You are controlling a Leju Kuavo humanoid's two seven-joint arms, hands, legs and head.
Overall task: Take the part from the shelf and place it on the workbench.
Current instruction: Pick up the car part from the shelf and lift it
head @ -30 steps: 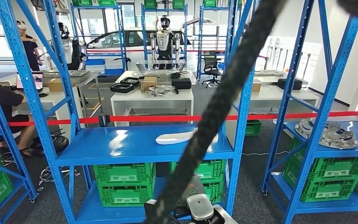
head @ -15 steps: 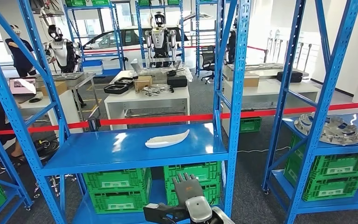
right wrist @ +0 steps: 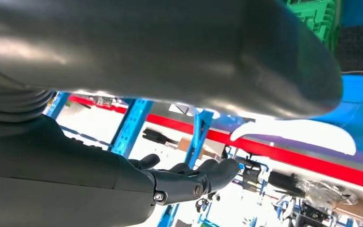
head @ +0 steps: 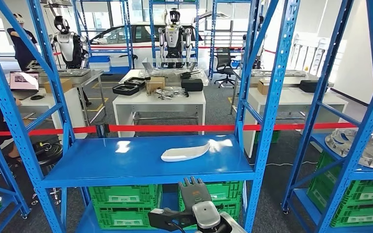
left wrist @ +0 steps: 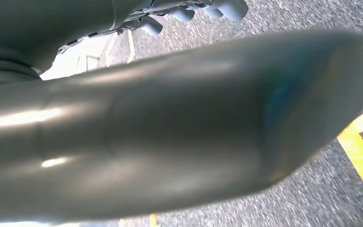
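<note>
We see the white part (head: 185,153) lying flat on the blue shelf (head: 126,162) in the centre of the head view, a long curved shell resting toward the right half of the shelf board, near the right upright (head: 271,111). Below it, at the bottom centre of the frame, our right hand (head: 194,192) is raised palm-away with its dark fingers spread apart and nothing in it; it sits under the shelf's front edge, well apart from the part and slightly right of the part's middle. In the right wrist view the same hand (right wrist: 189,179) shows in the lower middle with fingers extended and released, and the white part (right wrist: 293,135) appears at centre right, beyond the fingertips with a clear gap between them, beside the red barrier tape (right wrist: 283,153).

In the left wrist view the left hand (left wrist: 189,12) shows at the upper edge over grey floor with a yellow line (left wrist: 361,151); we cannot tell whether it is released or clenched.

Green crates (head: 126,199) fill the level under the shelf. Behind the tape stands a white tabletop (head: 158,99) with boxes, and two humanoid robots (head: 174,36) stand at the upper part of the frame
</note>
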